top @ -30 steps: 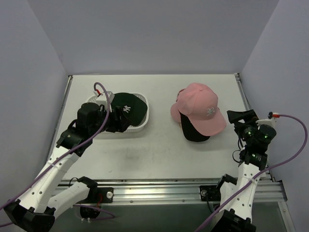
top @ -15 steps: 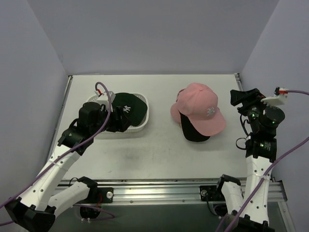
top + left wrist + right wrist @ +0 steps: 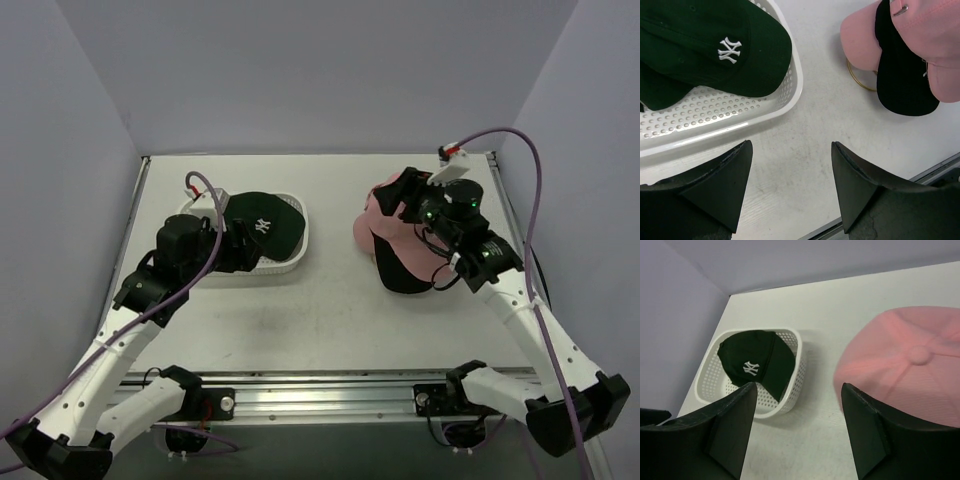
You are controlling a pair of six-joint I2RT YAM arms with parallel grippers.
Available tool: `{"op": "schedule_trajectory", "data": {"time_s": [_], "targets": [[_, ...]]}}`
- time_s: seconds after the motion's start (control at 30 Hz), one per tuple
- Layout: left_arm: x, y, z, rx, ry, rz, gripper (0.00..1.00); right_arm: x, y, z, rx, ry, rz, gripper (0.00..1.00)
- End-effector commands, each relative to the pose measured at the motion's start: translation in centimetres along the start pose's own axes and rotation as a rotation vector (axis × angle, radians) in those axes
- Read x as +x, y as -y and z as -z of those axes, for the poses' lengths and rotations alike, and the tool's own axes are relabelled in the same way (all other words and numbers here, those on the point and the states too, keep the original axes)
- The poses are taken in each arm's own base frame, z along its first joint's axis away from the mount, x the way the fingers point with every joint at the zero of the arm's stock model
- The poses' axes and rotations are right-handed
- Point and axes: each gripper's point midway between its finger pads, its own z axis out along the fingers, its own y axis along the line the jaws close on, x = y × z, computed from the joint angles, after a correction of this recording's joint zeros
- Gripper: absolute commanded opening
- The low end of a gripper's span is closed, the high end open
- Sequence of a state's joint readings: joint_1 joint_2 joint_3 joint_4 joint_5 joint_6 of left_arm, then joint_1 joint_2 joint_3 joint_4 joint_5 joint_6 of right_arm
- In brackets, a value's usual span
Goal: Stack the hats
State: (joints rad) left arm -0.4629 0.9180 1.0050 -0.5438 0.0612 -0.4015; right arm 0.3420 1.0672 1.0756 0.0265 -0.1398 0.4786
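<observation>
- Left claw [image 3: 790,150]: fingers apart, nothing between them, only bare tabletop [image 3: 330,310] in the gap.
- White perforated basket [image 3: 790,85] sits just ahead of the left claw. Its long wall runs across the view past the left fingertip.
- Dark green cap [image 3: 715,50] lies inside the basket, ahead-left of the left claw. White logo faces up and the brim reaches to the basket's rim.
- No contact between the left claw and the dark green cap.
- Ahead-right of the left claw, well apart: black cap [image 3: 900,75] with pink fabric on both sides of it.
- A gold wire ring [image 3: 858,80] shows under that pile, at its edge nearest the basket.
- Right claw [image 3: 799,390]: fingers spread wide, holding nothing.
- Pink cap [image 3: 910,360] is just right of the right claw's gap, crown and top button facing up, behind the right fingertip in the wrist view.
- Top view: the right claw is over the pink cap and hides most of it. Can't tell whether it touches.
- The black cap's brim pokes out from under the pink cap, on the side toward the arm bases.
- Far ahead of the right claw, past its left finger: the basket with the dark green cap in it.
- Pink-and-black pile and dark green cap are well apart, with bare tabletop between them.
</observation>
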Motion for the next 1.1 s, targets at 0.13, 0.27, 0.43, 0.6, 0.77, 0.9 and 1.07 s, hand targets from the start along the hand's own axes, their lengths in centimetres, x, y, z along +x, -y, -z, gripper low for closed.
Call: {"op": "schedule_trajectory", "data": {"time_s": [0.13, 0.27, 0.43, 0.6, 0.77, 0.9, 1.07], "targets": [[-2.8, -1.3, 1.4, -0.089, 0.096, -0.045, 0.73, 2.7, -7.6, -1.5, -0.064, -0.027, 0.085, 0.64], [-2.7, -1.9, 1.2, -0.121, 0.097, -0.052, 0.73, 7.2, -11.2, -3.1, -0.112, -0.108, 0.075, 0.65], [-2.2, -2.8, 0.9, -0.152, 0.097, -0.056, 0.74, 11.3, -13.8, -4.2, -0.105, -0.146, 0.035, 0.66], [-2.2, -2.9, 0.7, -0.154, 0.091, -0.077, 0.74, 14.7, -15.3, -5.9, -0.053, -0.166, 0.007, 0.7], [-2.1, -3.3, 0.1, -0.176, 0.071, -0.055, 0.76, 17.1, -15.5, -8.3, -0.004, -0.178, -0.076, 0.71], [-2.0, -3.1, -0.2, -0.16, 0.073, -0.051, 0.76, 18.3, -16.0, -9.8, -0.001, -0.187, -0.115, 0.72], [-2.0, -3.2, 0.1, -0.157, 0.077, -0.05, 0.76, 20.0, -16.2, -11.6, 0.049, -0.22, -0.162, 0.72]]}}
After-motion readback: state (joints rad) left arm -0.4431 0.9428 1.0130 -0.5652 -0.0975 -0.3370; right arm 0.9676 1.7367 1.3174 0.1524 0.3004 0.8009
